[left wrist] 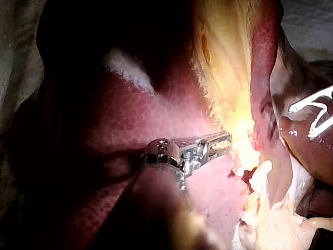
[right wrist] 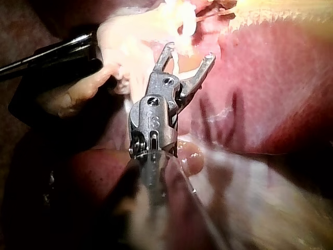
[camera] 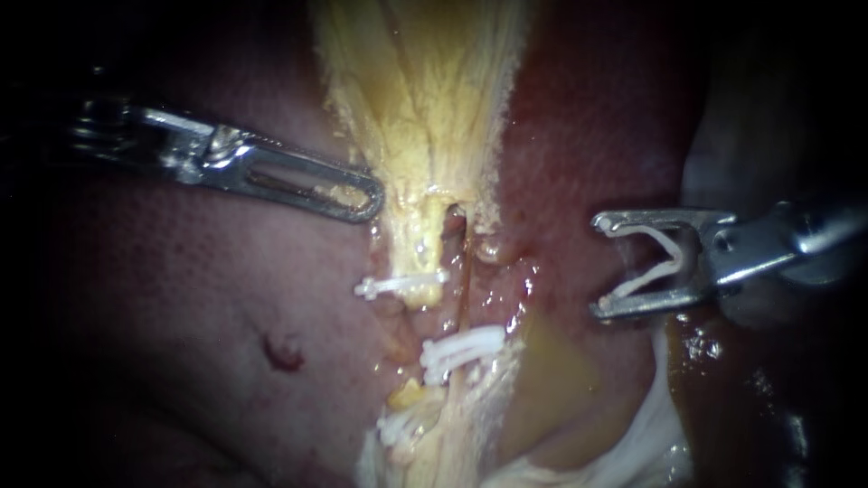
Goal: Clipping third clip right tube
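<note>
The right instrument (camera: 600, 267) reached in level from the frame's right, its steel jaws set wide yet holding a V-shaped white clip (camera: 655, 262), well right of the thin, glistening right tube (camera: 463, 298) at centre. The left instrument (camera: 366, 201), slotted jaws pressed together, touched fibrous yellow tissue (camera: 425, 108).

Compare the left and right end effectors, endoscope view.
The left instrument's narrow, slotted metal end effector carries no clip; the right instrument's forked metal end effector holds a white V-shaped clip. The left one's tip reaches the yellow fibrous tissue; the right one hangs over dark red liver. Both are shiny metal.
</note>
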{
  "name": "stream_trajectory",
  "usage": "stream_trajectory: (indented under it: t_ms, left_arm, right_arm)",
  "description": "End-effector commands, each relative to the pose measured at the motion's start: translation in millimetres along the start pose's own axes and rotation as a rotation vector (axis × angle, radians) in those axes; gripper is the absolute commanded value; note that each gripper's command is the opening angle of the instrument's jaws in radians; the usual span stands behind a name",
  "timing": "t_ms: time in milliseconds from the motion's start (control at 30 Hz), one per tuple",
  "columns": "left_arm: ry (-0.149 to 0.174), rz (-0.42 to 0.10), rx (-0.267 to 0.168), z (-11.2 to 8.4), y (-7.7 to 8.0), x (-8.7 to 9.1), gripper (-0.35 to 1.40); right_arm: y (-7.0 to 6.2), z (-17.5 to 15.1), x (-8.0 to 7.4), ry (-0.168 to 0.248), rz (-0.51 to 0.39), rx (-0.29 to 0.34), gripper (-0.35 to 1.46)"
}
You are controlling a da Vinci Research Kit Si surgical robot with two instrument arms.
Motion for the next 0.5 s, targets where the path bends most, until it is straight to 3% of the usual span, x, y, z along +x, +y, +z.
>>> stream_trajectory:
  t_ms: [33, 133, 367, 500]
  left_arm:
    - [0.001, 0.0, 0.001, -0.3, 0.0, -0.1, -0.35]
    - [0.007, -0.002, 0.01, -1.9, -0.1, -0.5, -0.35]
    - [-0.017, -0.013, -0.013, -7.0, -0.3, -1.8, -0.35]
    - [-0.028, -0.017, -0.014, -8.1, -0.7, -2.2, -0.35]
  right_arm:
    - [0.0, 0.0, 0.0, 0.0, 0.0, 0.0, 0.5]
    - [0.0, 0.0, 0.0, 0.0, 0.0, 0.0, 0.5]
    - [0.0, 0.1, 0.1, 0.002, 0.0, 0.005, 0.5]
    - [-0.1, 0.2, 0.2, 0.003, 0.0, 0.008, 0.5]
